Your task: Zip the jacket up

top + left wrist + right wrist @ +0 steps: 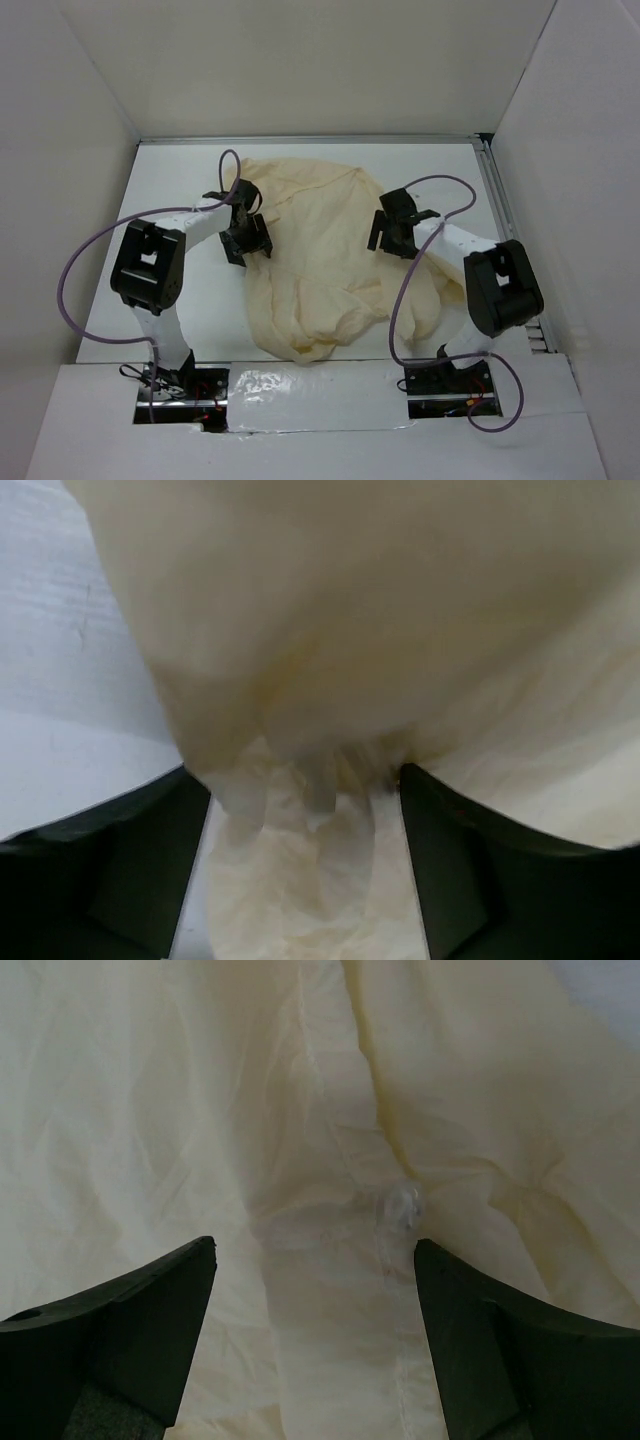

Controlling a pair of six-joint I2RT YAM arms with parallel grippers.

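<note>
The jacket [320, 250], cream and crumpled, lies in a heap in the middle of the white table. My left gripper [245, 240] sits at the jacket's left edge. In the left wrist view its jaws stand wide apart [305, 780], with a bunched fold of the jacket [330, 630] between and beyond the fingers [130, 870], not pinched. My right gripper [385, 232] hovers over the jacket's right half. Its fingers [480, 1340] are spread open [315, 1250] above flat cloth with a seam [330, 1090], and a small translucent piece [405, 1203] lies near the right fingertip.
White walls [90, 110] enclose the table on the left, back and right. A metal rail [500, 200] runs along the right edge. Purple cables [75, 270] loop off both arms. Bare table [180, 170] shows left of the jacket and behind it.
</note>
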